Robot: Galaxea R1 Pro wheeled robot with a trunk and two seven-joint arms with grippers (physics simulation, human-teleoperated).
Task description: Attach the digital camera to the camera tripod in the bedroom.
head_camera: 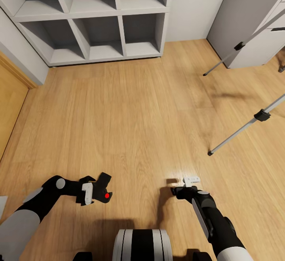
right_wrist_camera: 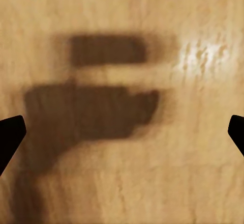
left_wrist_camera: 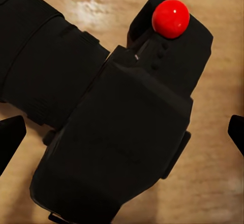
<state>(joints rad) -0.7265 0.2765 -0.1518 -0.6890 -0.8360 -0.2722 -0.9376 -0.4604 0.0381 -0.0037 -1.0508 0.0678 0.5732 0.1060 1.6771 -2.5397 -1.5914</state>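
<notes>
Open over the camera [head_camera: 103, 190] low at the robot's left, the left pincer [head_camera: 90, 193] had not yet pinched it; the tripod [head_camera: 253, 120] stood well apart, ahead and rightward, nearer the spread, empty right pincer [head_camera: 186, 185].

The left arm reaches in from the near left, elbow bent, its left gripper [head_camera: 95, 193] open above the digital camera [head_camera: 103, 190]. The right arm extends forward from the near right, its right gripper [head_camera: 191, 182] apparently spread wide with nothing between the fingertips [right_wrist_camera: 11, 135].
</notes>
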